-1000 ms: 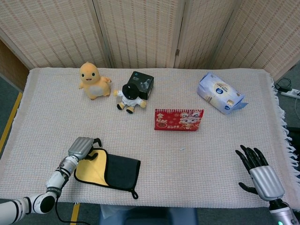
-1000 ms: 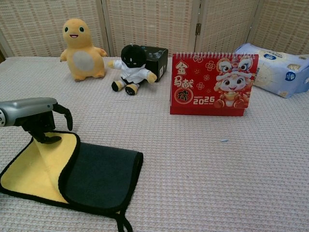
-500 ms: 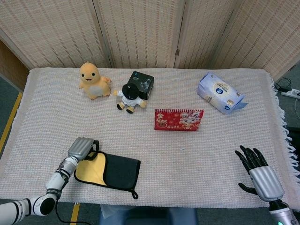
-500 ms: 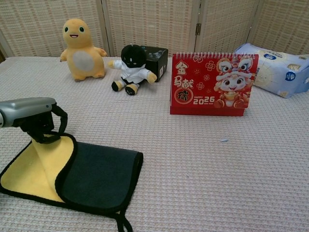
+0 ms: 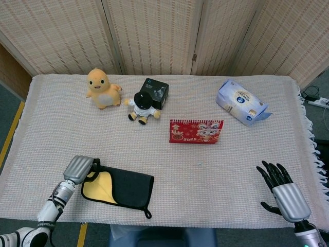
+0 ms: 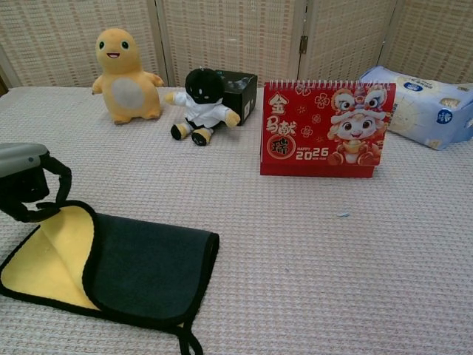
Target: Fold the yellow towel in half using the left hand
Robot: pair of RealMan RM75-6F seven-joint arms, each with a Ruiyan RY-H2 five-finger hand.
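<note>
The yellow towel (image 5: pixel 98 188) lies at the table's front left, its dark backing (image 5: pixel 132 187) turned over most of it. In the chest view the towel (image 6: pixel 44 260) shows yellow only on its left part, under the dark flap (image 6: pixel 144 268). My left hand (image 5: pixel 79 169) sits at the towel's far left corner. Its curled fingers (image 6: pixel 46 210) pinch the flap's raised black-trimmed edge. My right hand (image 5: pixel 281 189) rests at the front right with fingers spread, holding nothing; the chest view does not show it.
Along the back stand a yellow duck plush (image 5: pixel 102 88), a small black-and-white doll (image 5: pixel 141 107) beside a black box (image 5: pixel 156 92), and a tissue pack (image 5: pixel 241 102). A red 2026 desk calendar (image 5: pixel 196 131) stands mid-table. The towel's loop (image 5: pixel 147 212) hangs near the front edge.
My left hand has drawn back to the left and toward the front edge, pulling the dark flap further over the yellow side. The right hand has hardly moved.
</note>
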